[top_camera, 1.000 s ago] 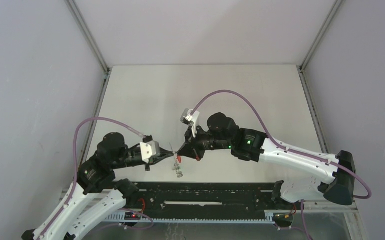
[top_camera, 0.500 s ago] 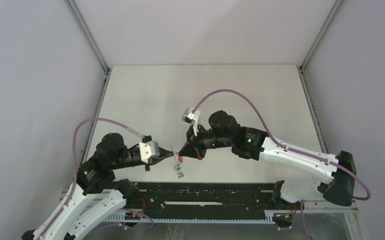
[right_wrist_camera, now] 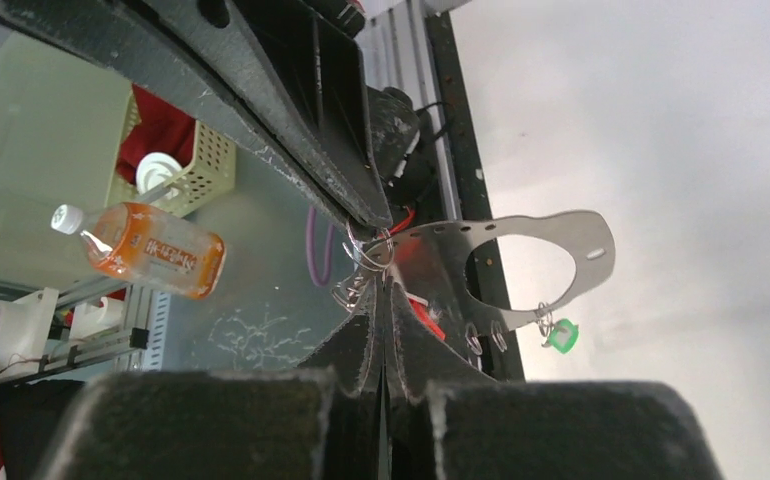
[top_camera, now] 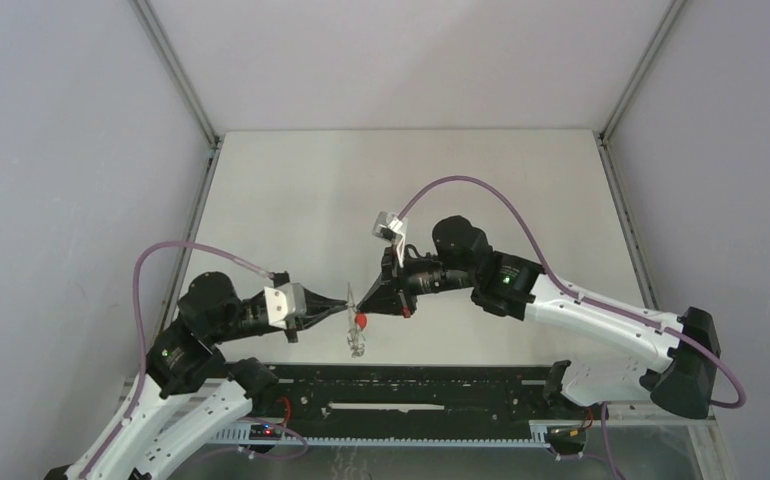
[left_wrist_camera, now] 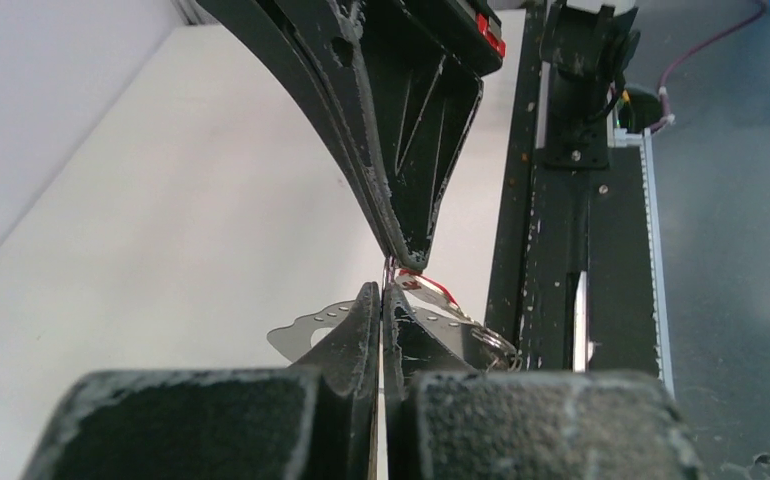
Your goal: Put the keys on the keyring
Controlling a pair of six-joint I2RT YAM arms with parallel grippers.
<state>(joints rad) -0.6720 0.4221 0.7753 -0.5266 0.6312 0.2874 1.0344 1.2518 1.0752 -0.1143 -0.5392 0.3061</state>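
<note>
**Two pinchers meet at a tiny keyring**

The left gripper point(top_camera: 347, 303) is pinched shut on the keyring point(right_wrist_camera: 561, 225). The keyring is a flat silver plate with small rings that hangs in the air where the two tips meet. The red key point(top_camera: 361, 320) and the green key point(right_wrist_camera: 561, 335) seem to dangle from it. The right gripper point(top_camera: 364, 299) is pinched shut too, on the keyring's little top ring.

It looks light, slippery and swingy, so it is best held by the plate itself.

Since a second ago, the left arm point(top_camera: 176, 355) has pulled back a bit. The right gripper has turned a little. The tips stayed together.
</note>
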